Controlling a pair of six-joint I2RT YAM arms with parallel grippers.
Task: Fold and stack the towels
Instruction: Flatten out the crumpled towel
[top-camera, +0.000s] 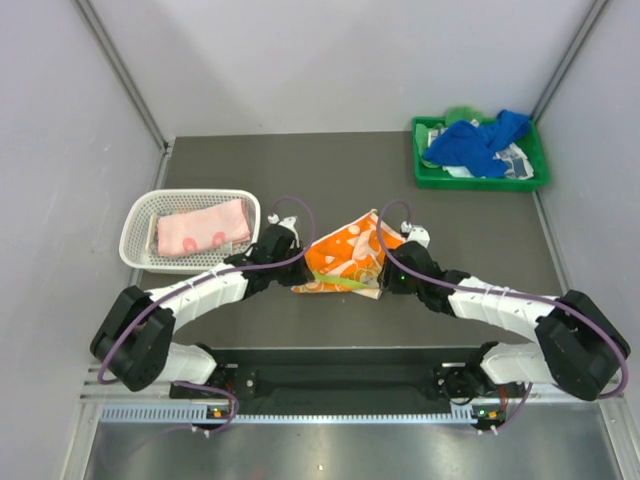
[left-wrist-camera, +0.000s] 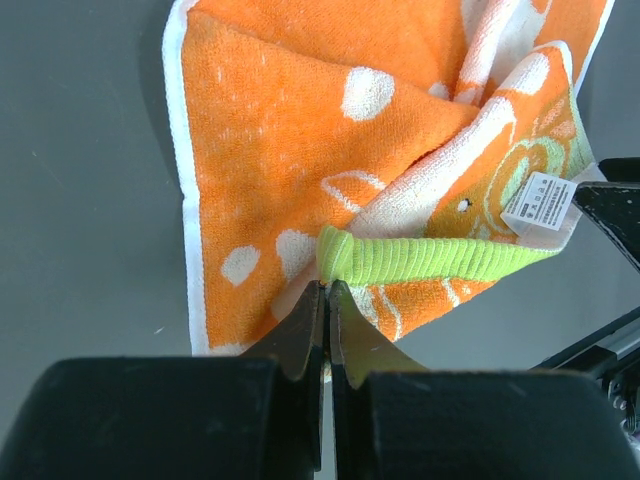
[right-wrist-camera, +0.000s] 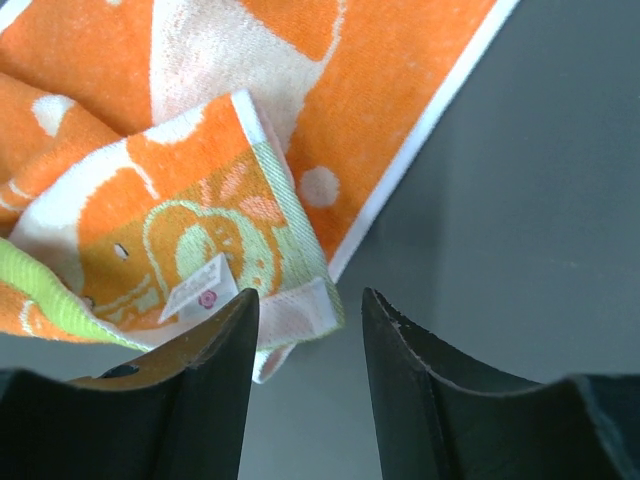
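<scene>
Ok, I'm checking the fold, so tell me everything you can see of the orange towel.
The towel is terry cloth, orange with white shapes and a white border, plus a lime hem and a small white label. It lies rumpled, partly folded over itself, on the table, near its middle. The left gripper is shut on the hem; the right gripper is closing at the labelled corner.

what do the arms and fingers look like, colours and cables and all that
The left arm and right arm have white links with chunky black joints. A thin purple cable loops along each. A small green light glows near the right wrist. The left fingers and right fingers are matte black, flat, and taper to narrow tips.
</scene>
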